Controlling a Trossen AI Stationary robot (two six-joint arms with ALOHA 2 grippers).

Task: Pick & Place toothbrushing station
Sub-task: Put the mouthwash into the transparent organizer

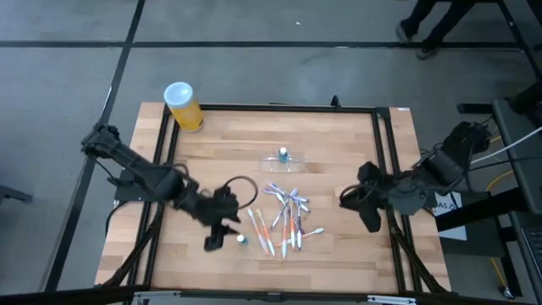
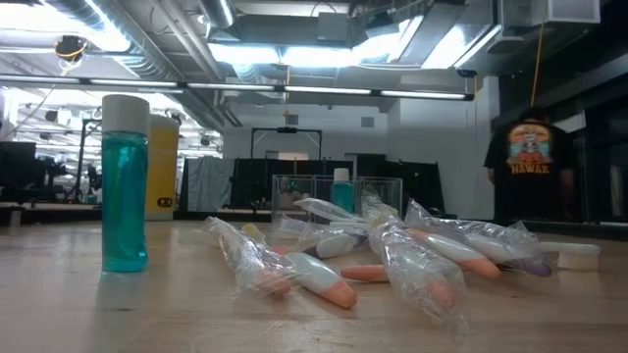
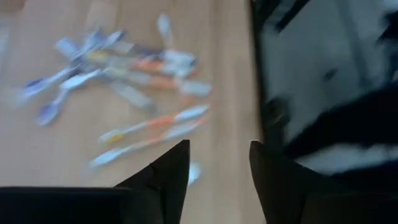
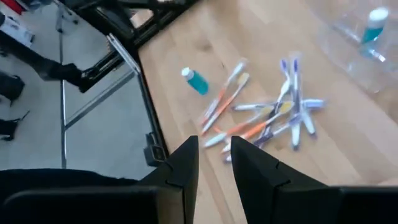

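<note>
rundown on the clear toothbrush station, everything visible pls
The toothbrushing station is a see-through plastic holder of joined box-like compartments, upright near the table's middle, behind the toothbrush pile. A small teal bottle with a white cap stands inside one compartment. Neither gripper touches it.

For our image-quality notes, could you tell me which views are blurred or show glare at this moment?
Left wrist view: strongly smeared, the toothbrushes only streaks past the left gripper. Right wrist view: mildly soft, the clear toothbrushing station hard to outline. Low view: bright ceiling lights, glints on the plastic wrappers. High view: sharp and evenly lit.
</note>
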